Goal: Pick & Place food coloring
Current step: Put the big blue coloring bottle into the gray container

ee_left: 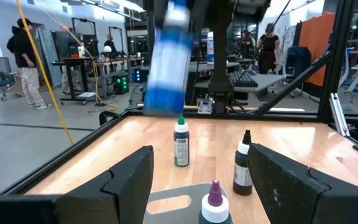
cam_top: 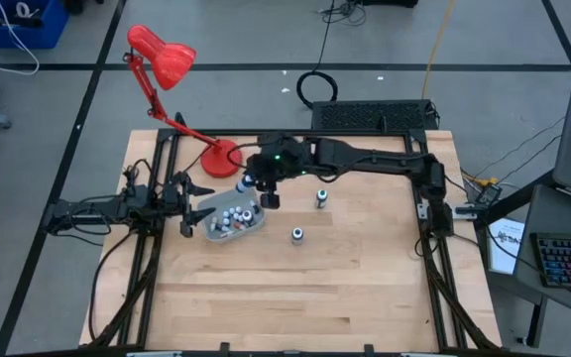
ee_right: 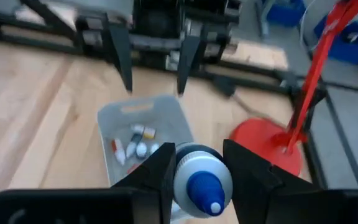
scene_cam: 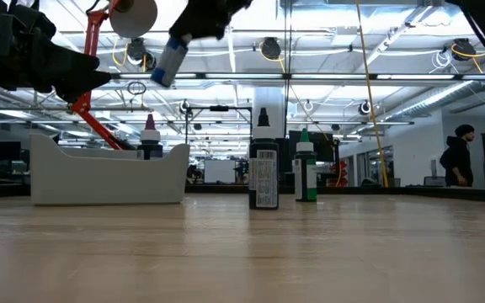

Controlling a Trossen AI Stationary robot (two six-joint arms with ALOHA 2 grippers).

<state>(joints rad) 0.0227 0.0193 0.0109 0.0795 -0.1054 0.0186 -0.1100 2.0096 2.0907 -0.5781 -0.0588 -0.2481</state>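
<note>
Right gripper [ee_right: 194, 177] clamped on blue bottle [ee_right: 199, 180] above tray [ee_right: 107, 118]
Left gripper [ee_left: 197, 180] open, empty — releasing off-centre risks bottle bouncing off the rim.

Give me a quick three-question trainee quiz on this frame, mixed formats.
1. True or false: the right hand holds a blue bottle.
2. How many bottles stand on the table outside the tray? A) none B) two C) five
3. Fill in: the held bottle hangs above the ____.

Key: 1 true. 2 B: one green bottle, one black bottle. 3 tray, which the open left hand flanks.
</note>
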